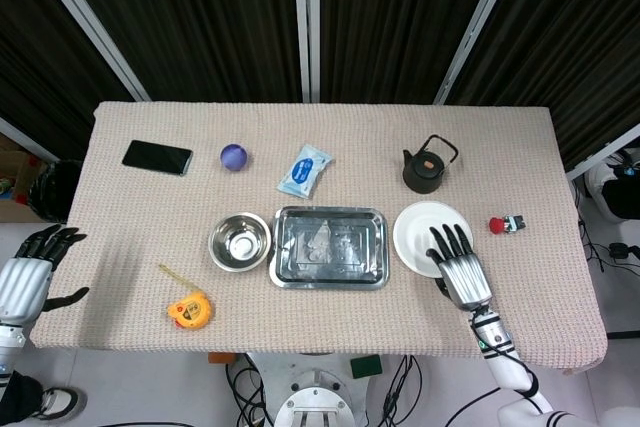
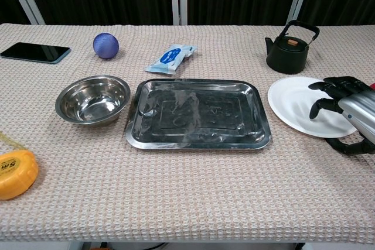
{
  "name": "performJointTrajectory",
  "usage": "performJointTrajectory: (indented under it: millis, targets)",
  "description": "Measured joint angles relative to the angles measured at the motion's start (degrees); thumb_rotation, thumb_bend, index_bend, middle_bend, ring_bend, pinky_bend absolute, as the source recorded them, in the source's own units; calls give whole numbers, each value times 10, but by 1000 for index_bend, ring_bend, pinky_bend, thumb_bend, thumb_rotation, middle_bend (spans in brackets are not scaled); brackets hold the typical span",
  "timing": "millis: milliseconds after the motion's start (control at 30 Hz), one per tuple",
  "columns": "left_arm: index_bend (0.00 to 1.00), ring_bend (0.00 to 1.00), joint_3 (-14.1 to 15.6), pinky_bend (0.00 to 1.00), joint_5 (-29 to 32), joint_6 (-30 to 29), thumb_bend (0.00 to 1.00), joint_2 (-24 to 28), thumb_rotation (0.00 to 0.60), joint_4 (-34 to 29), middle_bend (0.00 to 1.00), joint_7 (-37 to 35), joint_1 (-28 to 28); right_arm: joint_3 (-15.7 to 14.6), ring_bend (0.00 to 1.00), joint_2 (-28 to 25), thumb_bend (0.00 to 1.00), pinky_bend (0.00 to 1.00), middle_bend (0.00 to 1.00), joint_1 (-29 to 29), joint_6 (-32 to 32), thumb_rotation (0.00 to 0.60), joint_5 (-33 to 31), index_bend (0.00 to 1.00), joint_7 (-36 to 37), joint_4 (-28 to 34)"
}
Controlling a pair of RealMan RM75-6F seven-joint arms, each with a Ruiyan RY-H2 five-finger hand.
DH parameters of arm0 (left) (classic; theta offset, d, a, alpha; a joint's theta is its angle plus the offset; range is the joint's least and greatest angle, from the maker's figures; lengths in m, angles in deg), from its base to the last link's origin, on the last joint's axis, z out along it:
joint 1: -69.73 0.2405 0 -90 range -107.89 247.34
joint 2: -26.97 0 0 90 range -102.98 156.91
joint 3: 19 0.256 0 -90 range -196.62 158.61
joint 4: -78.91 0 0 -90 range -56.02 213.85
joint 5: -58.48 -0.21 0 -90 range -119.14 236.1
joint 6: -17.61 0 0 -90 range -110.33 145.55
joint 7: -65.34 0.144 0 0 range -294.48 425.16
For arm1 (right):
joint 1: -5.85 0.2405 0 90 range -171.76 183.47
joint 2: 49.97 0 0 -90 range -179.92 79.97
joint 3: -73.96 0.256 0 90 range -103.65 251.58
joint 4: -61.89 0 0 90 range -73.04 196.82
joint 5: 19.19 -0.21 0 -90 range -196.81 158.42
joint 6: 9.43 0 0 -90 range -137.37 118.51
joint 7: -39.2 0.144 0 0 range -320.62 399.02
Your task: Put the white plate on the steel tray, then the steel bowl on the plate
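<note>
Left hand (image 1: 25, 279): off the worktop's left edge, fingers apart, holding nothing. Phone (image 1: 157, 157) near the far-left corner; purple ball (image 1: 234, 156) beside it. Yellow tape measure (image 1: 190, 309) near the front edge. Steel bowl (image 1: 239, 241) sits mid-worktop, just left of the steel tray (image 1: 329, 247), not touching it. Wipes packet (image 1: 304, 169) behind the tray. White plate (image 1: 430, 237) lies just right of the tray, on the worktop (image 1: 330, 127); black kettle (image 1: 428, 167) behind it. Right hand (image 1: 458, 267): fingers spread wide over the plate's front-right rim, nothing grasped; contact with the plate unclear. Small red object (image 1: 505, 224) near the right edge.
</note>
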State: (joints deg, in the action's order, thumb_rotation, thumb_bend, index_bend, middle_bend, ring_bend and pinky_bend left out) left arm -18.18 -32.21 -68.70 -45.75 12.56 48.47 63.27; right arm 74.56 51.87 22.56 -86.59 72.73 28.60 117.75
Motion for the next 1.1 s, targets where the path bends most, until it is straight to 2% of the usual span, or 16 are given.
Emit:
performJointTrajectory:
  millis: [233, 367, 633, 833, 1100]
  targets:
    - [219, 97, 0, 156, 3, 4, 65, -1, 600, 6, 177, -7, 1, 7, 0, 29, 405, 0, 95, 8, -15, 600, 5, 456, 11, -42]
    - [224, 97, 0, 156, 3, 4, 64, -1, 600, 8, 177, -9, 1, 8, 0, 36, 444, 0, 106, 11, -22, 600, 7, 517, 15, -51]
    - [234, 97, 1, 156, 2, 6, 65, 1, 600, 6, 177, -8, 0, 19, 0, 48, 474, 0, 176, 9, -85, 600, 18, 777, 36, -76]
    - [239, 97, 0, 156, 2, 7, 66, 1, 600, 4, 177, -7, -1, 25, 0, 56, 476, 0, 210, 14, -146, 600, 40, 896, 68, -100]
    - [243, 97, 0, 156, 4, 8, 66, 2, 600, 4, 177, -10, 0, 37, 0, 62, 477, 0, 215, 55, -211, 600, 85, 938, 82, -106]
